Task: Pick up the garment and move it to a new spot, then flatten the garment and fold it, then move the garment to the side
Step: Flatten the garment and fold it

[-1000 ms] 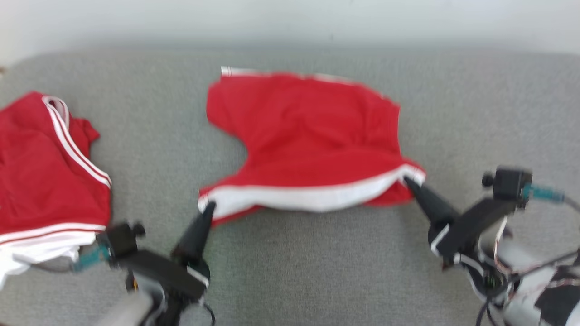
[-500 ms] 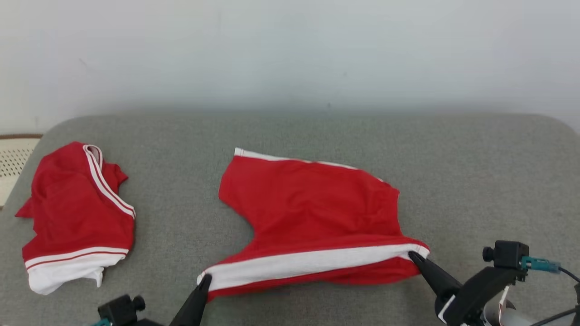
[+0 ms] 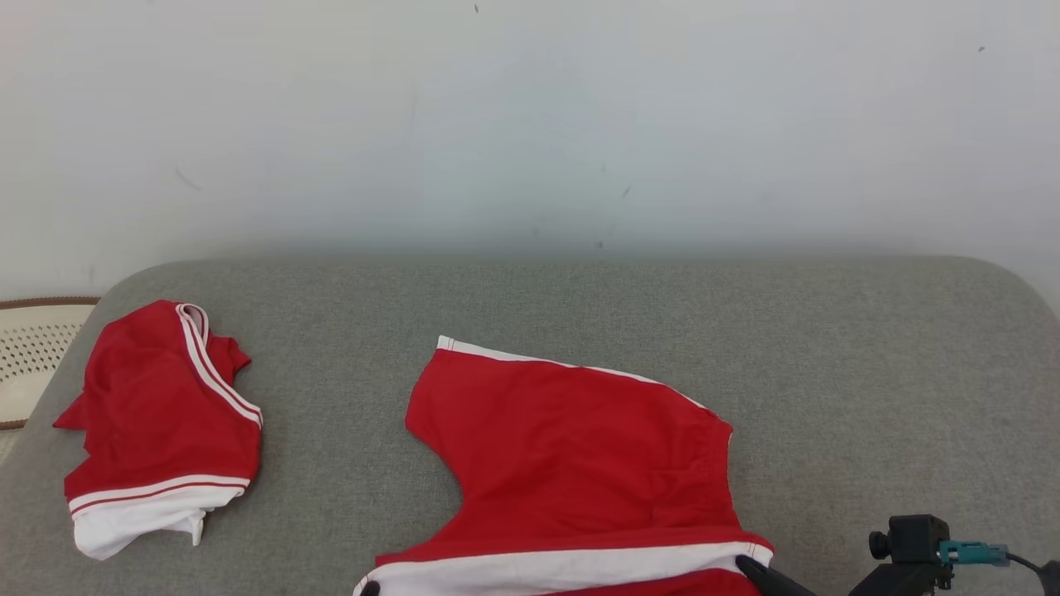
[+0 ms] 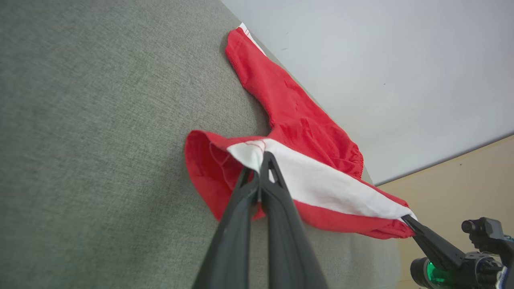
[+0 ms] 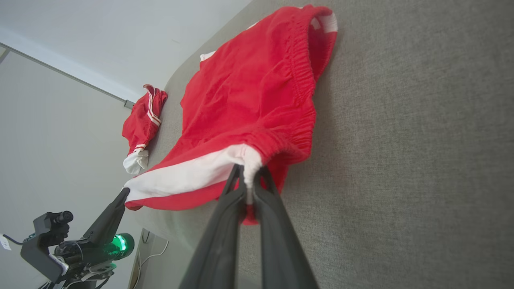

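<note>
Garment (image 3: 571, 463) corners in both arms' jaws

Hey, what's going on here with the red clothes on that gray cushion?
The robot is handling a red garment. Its left end effector and right end effector are each shut on one end of the white-banded edge, holding it stretched between them. The rest of the fabric lies spread on the gray cushion. A second red garment sits bunched off to the robot's left, untouched.
</note>
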Available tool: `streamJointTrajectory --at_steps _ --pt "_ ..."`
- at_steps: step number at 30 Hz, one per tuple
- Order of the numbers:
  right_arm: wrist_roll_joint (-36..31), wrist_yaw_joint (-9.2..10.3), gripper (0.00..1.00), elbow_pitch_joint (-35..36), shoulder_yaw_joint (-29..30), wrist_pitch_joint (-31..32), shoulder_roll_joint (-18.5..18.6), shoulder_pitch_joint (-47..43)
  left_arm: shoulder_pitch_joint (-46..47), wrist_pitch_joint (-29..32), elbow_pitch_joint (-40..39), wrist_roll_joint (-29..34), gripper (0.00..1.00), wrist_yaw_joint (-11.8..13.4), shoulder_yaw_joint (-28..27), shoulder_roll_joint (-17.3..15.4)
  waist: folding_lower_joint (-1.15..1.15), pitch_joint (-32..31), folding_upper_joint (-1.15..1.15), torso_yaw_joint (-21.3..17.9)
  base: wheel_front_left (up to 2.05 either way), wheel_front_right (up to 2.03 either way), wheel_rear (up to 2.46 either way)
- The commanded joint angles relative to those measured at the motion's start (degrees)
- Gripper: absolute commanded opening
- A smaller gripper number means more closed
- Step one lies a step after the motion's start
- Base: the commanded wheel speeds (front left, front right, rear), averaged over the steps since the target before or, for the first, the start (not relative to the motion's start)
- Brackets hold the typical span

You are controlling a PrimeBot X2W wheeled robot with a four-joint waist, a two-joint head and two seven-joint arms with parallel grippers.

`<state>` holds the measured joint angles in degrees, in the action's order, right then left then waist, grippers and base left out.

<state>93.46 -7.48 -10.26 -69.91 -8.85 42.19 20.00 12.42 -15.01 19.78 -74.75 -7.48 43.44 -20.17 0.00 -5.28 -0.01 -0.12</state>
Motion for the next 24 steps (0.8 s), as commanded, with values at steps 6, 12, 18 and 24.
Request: streamJointTrajectory --at_steps 6,12,18,24 --pt "0.06 -0.03 0.00 1.89 1.99 -0.41 -0.11 -1.18 1.59 -0.24 -1.57 1.36 0.00 -0.01 -0.89 -1.71 0.00 0.78 0.01 -0.05 0.00 0.00 0.00" --pt "0.04 -0.03 0.00 2.11 5.19 -1.65 -2.21 1.12 7.48 -0.24 -2.67 2.17 0.00 -0.01 -1.67 -2.84 0.00 3.10 0.01 -0.77 0.00 0.00 0.00" --pt "-1.81 -0.03 0.00 -1.02 8.41 -2.89 -5.48 4.66 17.17 -0.24 -1.22 1.63 0.00 -0.01 0.29 -4.18 0.00 6.97 0.01 -1.98 0.00 0.00 0.00" --pt "-4.51 -0.03 0.00 -4.56 11.47 -4.84 -8.27 8.90 27.06 -0.24 2.66 2.83 0.00 -0.01 4.08 -3.71 0.00 12.88 0.01 -3.32 0.00 0.00 0.00"
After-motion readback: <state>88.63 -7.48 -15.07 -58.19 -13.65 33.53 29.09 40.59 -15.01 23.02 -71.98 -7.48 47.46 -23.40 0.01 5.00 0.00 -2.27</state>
